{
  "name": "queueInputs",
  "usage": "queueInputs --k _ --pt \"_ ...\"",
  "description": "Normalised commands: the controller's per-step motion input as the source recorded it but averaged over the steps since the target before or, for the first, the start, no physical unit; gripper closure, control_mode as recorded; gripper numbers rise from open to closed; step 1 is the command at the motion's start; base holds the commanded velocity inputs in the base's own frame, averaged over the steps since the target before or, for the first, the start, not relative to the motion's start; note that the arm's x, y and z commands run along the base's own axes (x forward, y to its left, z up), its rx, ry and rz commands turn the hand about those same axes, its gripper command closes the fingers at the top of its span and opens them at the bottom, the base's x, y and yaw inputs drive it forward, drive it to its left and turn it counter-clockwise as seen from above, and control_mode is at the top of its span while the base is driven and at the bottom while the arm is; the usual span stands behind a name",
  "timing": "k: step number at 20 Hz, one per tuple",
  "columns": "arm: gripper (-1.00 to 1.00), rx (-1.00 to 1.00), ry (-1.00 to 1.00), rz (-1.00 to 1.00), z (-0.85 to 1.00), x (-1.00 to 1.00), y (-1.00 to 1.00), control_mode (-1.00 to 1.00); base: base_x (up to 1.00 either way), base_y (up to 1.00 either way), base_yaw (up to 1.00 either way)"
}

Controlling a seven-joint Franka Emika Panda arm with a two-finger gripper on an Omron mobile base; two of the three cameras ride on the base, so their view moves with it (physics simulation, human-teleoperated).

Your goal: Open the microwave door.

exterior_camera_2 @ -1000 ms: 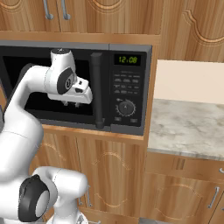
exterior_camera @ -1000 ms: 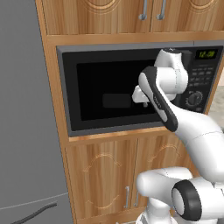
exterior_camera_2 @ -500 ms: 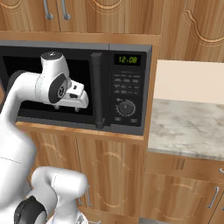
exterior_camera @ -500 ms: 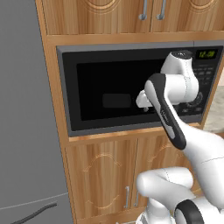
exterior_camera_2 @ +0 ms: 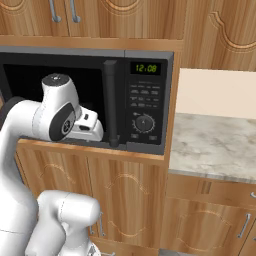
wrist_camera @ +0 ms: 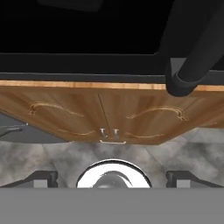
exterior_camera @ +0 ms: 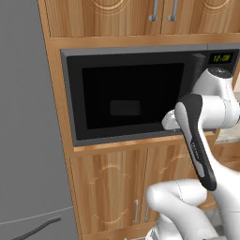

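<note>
The microwave [exterior_camera: 140,91] sits built into a wall of wooden cabinets [exterior_camera: 112,192], above two lower cabinet doors and below an upper pair. The grey fridge door [exterior_camera: 26,117] fills the space to its left in the left base view; in the right base view a marble tabletop [exterior_camera_2: 215,145] lies to its right. The microwave door [exterior_camera: 129,96] is shut, flush with the frame, its black glass window taking up most of the front. Its vertical bar handle [exterior_camera_2: 111,102] runs along the edge next to the control strip [exterior_camera_2: 144,105], where the green clock reads 12:08 above a button pad and a round knob.

The arm rises from the base, bends sharply at the elbow and brings the hand in low, at the height of the door's bottom edge, near the foot of the handle. In the hand view the lower end of the handle [wrist_camera: 192,61] stands above the right fingertip [wrist_camera: 183,177]; the left fingertip [wrist_camera: 41,177] is far across. The jaws of the gripper [wrist_camera: 113,177] are spread wide, grasping nothing.
</note>
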Motion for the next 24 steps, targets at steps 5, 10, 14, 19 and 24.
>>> queueInputs --k 5,10,14,19,24 --pt "-1.00 0.00 0.00 0.00 0.00 -0.02 0.00 -1.00 0.00 0.00 0.00" --pt "-1.00 0.00 0.00 0.00 0.00 0.00 0.00 -1.00 0.00 0.00 0.00" --pt "-1.00 0.00 0.00 0.00 0.00 0.00 0.00 -1.00 0.00 0.00 0.00" --pt "-1.00 0.00 0.01 0.00 -0.03 -0.13 0.00 1.00 -0.34 -0.11 0.00" --pt "-1.00 0.00 0.00 0.00 0.00 0.00 0.00 1.00 -0.40 -0.39 0.00"
